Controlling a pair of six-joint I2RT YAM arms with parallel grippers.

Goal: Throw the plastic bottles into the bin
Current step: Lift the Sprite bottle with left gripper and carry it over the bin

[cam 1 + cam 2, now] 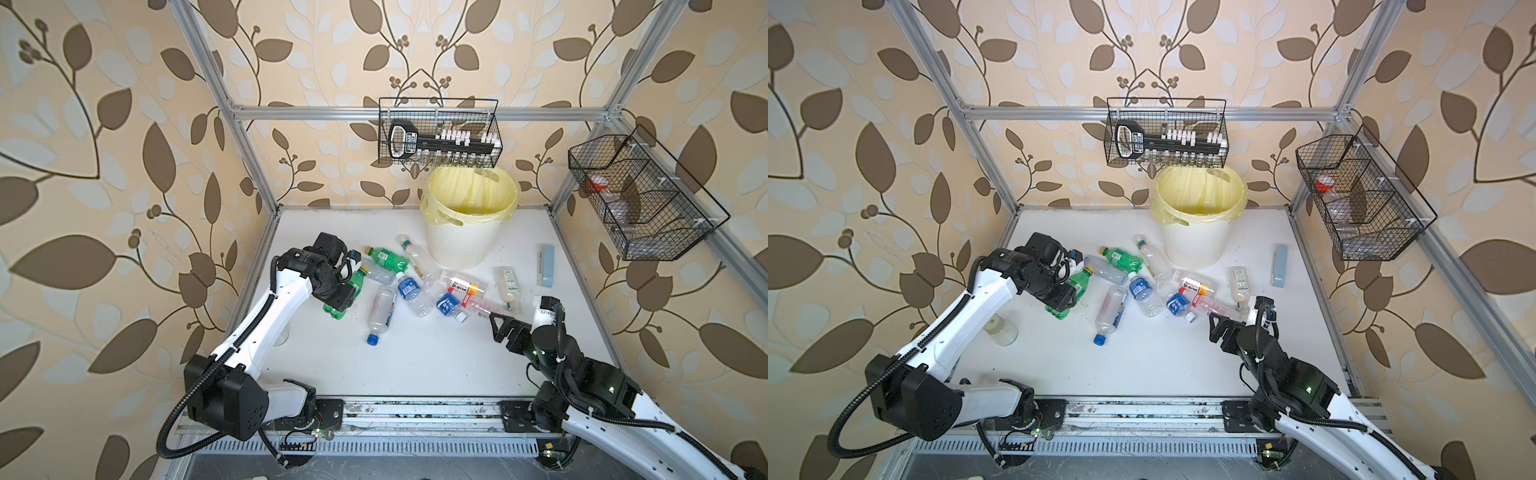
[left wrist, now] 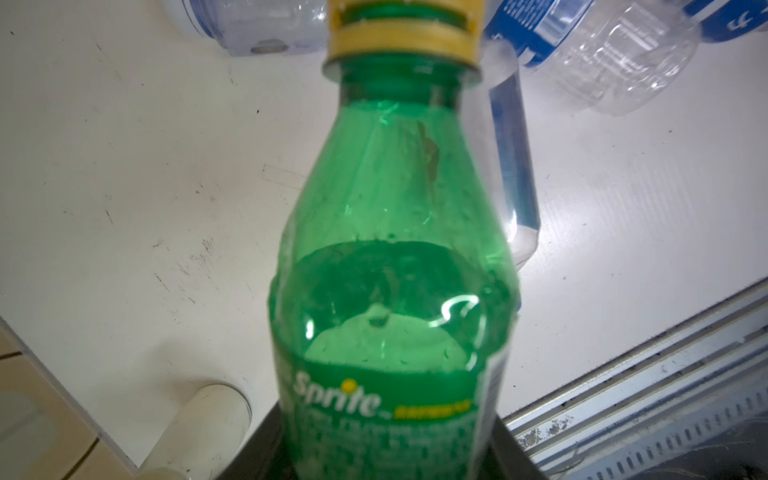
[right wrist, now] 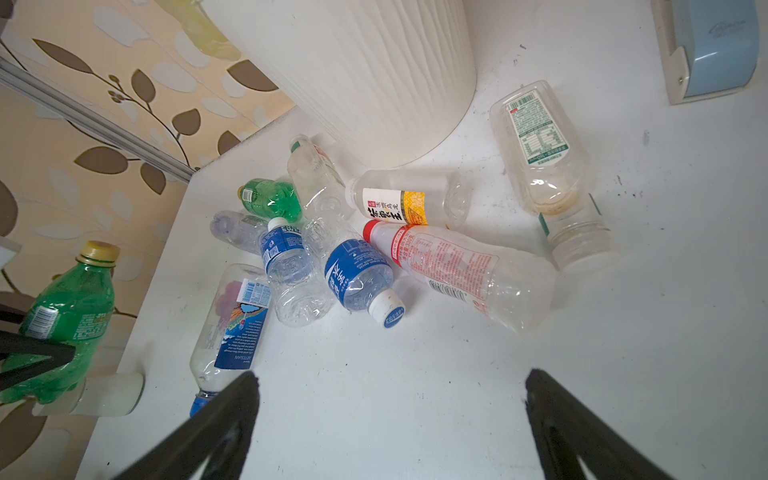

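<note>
In both top views the left hand [image 1: 341,300] [image 1: 1062,298] is seen clamped on a green bottle [image 1: 357,281] [image 1: 1079,281] at the left of the table [image 1: 415,365]. The grip is taken low on the body, and the yellow cap is pointed toward the middle. The other plastic bottles [image 1: 409,289] are strewn on their sides across the centre, with a second green bottle [image 1: 386,257] among them, near the held bottle's cap. The bin [image 1: 457,245] is stood at the back of the table, right behind the heap, its yellow bag folded over the rim. The right hand [image 1: 494,328] is held at the right of the heap, jaws spread wide with nothing between them. A pale-blue case [image 1: 545,266] is laid off to the right, apart from the bottles.

Left wrist view now: the frame is filled by the green bottle [image 2: 390,249], its Sprite label readable, and black hand parts are glimpsed on either side of its label end. Whether it is lifted clear of the table cannot be told.

Right wrist view: two black fingers [image 3: 232,415] are shown far apart over bare table. Beyond them a red-capped bottle [image 3: 457,270] is laid just beside a blue-labelled bottle [image 3: 359,274]. The ribbed wall of the bin [image 3: 374,83] is seen behind.
</note>
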